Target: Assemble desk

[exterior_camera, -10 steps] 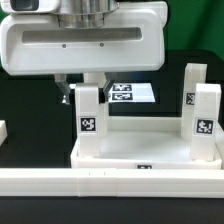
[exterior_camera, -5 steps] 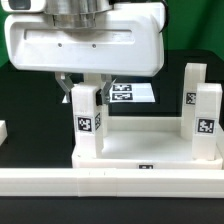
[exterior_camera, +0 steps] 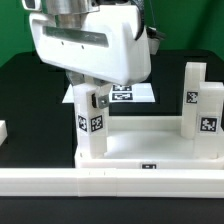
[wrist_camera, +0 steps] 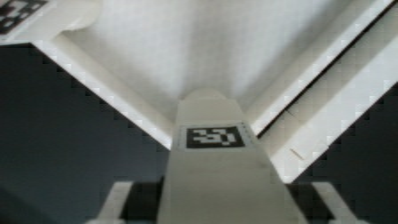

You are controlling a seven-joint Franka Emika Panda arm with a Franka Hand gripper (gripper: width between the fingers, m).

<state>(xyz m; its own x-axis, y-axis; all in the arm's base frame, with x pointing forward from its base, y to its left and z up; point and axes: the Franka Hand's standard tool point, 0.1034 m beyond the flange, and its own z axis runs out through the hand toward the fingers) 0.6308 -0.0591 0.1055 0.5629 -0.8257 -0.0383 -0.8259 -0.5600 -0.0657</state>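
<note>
Evidently the step in hand is turning a leg (exterior_camera: 90, 122) into its corner socket on the tabletop (exterior_camera: 140, 152), which lies on the dark counter (exterior_camera: 30, 90) against the long white rail (exterior_camera: 110, 183) along the front. The claw (exterior_camera: 88, 97) pinches that upright leg near its top, and the wrist is rotated off square. To do this well, I judge the leg should stay vertical and pushed down while it turns, so it seats straight and not canted; the grip should hold without slipping on the smooth plastic. 2 more legs (exterior_camera: 200, 110) already stand at the corners toward the exterior view's right. No brand or readable writing appears. The only markings are black-and-white square tags: on the gripped leg (wrist_camera: 217, 137), on the standing legs, on the tabletop's rim, and on the marker board (exterior_camera: 128, 94) behind.
</note>
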